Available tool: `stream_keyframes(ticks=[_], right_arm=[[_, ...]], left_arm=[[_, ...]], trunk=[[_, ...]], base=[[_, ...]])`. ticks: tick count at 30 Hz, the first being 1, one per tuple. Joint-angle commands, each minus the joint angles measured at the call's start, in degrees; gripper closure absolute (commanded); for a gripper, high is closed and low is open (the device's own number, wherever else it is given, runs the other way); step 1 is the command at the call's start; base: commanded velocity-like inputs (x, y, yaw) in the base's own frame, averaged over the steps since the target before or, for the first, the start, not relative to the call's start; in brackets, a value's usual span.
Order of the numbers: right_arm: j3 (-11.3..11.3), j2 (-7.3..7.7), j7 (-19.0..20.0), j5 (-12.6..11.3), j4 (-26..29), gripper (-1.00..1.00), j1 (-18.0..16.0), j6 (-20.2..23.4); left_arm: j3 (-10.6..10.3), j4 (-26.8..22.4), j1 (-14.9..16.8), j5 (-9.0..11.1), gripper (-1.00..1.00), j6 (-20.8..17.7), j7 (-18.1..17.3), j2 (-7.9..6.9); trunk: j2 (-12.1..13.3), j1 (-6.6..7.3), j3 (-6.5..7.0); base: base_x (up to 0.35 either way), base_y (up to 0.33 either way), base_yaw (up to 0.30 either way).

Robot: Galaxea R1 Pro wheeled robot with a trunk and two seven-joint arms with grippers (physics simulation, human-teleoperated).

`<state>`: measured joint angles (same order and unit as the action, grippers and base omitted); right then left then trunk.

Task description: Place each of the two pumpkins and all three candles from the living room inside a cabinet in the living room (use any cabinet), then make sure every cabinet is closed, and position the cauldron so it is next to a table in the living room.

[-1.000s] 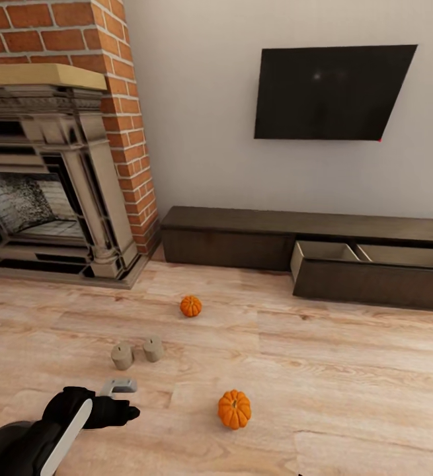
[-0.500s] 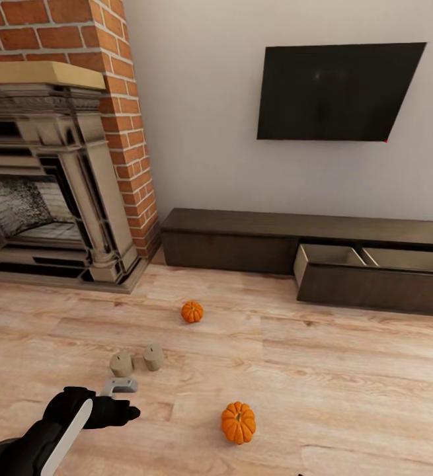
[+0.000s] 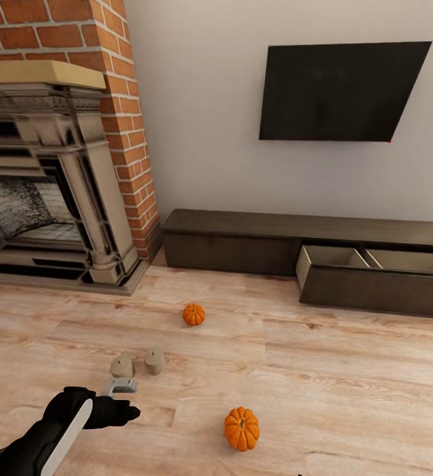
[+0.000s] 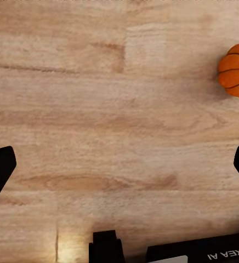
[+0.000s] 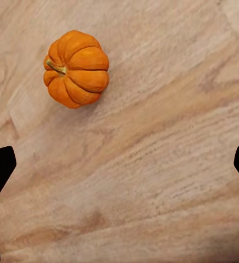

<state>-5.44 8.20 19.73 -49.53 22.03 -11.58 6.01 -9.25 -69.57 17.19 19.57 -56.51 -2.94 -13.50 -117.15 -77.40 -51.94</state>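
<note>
Two orange pumpkins lie on the plank floor, one nearer the cabinet (image 3: 194, 315) and one close to me (image 3: 242, 428). Two tan candles (image 3: 121, 365) (image 3: 153, 360) stand side by side left of them. My left gripper (image 3: 127, 400) hovers just in front of the candles, open, with bare floor between its fingers (image 4: 119, 164); a pumpkin (image 4: 237, 70) sits off to one side in its wrist view. My right gripper (image 5: 119, 164) is open above the floor, apart from a pumpkin (image 5: 75, 68). The dark cabinet (image 3: 242, 241) runs along the wall with one drawer (image 3: 375, 284) pulled out. The cauldron and table are out of view.
A brick-and-stone fireplace (image 3: 44, 185) stands at the left, its hearth reaching onto the floor. A black TV (image 3: 342, 92) hangs above the cabinet. Wood floor stretches between me and the open drawer.
The whole view has shifted a little, so the camera moved: pumpkins and candles sit slightly lower in the picture. The left arm keeps the same pose.
</note>
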Motion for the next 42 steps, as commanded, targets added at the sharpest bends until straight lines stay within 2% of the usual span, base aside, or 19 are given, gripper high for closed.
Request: stream_keyframes(ticks=[1, 19, 42], right_arm=[[-0.36, 0.07, 0.02, -0.59, 0.03, -1.0, -0.02, 0.15], [-0.36, 0.07, -0.03, -0.58, 0.03, -1.0, -0.02, 0.15], [-0.36, 0.07, -0.04, -0.58, 0.03, -1.0, -0.03, 0.09]], left_arm=[[-0.07, -0.04, 0.03, -0.33, -1.0, -0.18, -0.31, -0.04], [-0.07, -0.04, 0.03, -0.34, -1.0, -0.18, -0.31, -0.04], [-0.07, -0.04, 0.03, -0.33, -1.0, -0.18, -0.31, -0.04]], trunk=[[-0.02, 0.01, -0.05], [-0.02, 0.01, -0.05], [-0.02, 0.01, -0.05]], base=[[0.041, 0.018, 0.0], [0.063, 0.027, 0.0], [0.178, 0.074, 0.0]])
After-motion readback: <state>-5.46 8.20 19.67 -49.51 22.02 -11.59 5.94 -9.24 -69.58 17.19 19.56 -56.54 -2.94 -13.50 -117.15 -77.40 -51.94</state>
